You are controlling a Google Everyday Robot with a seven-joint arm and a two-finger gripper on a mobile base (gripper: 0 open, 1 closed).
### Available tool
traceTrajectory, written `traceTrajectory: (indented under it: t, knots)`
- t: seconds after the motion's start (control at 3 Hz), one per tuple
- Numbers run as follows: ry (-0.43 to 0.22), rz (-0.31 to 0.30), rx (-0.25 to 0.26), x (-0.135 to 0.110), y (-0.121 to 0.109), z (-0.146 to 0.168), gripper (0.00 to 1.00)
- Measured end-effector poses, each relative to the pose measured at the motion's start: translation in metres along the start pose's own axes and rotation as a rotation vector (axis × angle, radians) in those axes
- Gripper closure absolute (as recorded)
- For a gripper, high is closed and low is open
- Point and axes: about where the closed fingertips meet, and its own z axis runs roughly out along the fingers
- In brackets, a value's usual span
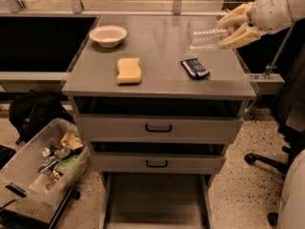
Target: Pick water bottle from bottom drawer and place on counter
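My gripper (234, 26) comes in from the upper right and is shut on the water bottle (207, 36), a clear ribbed plastic bottle held lying sideways just above the right rear part of the counter (157, 56). The bottle's free end points left, above the dark blue snack packet (195, 67). The bottom drawer (155, 202) is pulled out at the base of the cabinet and its flat grey floor shows nothing on it.
On the counter lie a white bowl (108, 35) at the back left and a yellow sponge (128, 70) in the middle. Two grey drawers with black handles (158, 128) sit below. A clear bin of clutter (45, 163) stands on the floor at left. A chair base (267, 161) is at right.
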Motion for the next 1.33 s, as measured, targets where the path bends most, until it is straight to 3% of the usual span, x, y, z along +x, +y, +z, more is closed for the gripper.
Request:
traceTrajectory:
  t: [0.67, 1.33]
  knots:
    - [-0.055, 0.074, -0.051, 0.012, 0.015, 0.023, 1.00]
    - [-0.078, 0.096, -0.067, 0.014, 0.021, 0.032, 1.00]
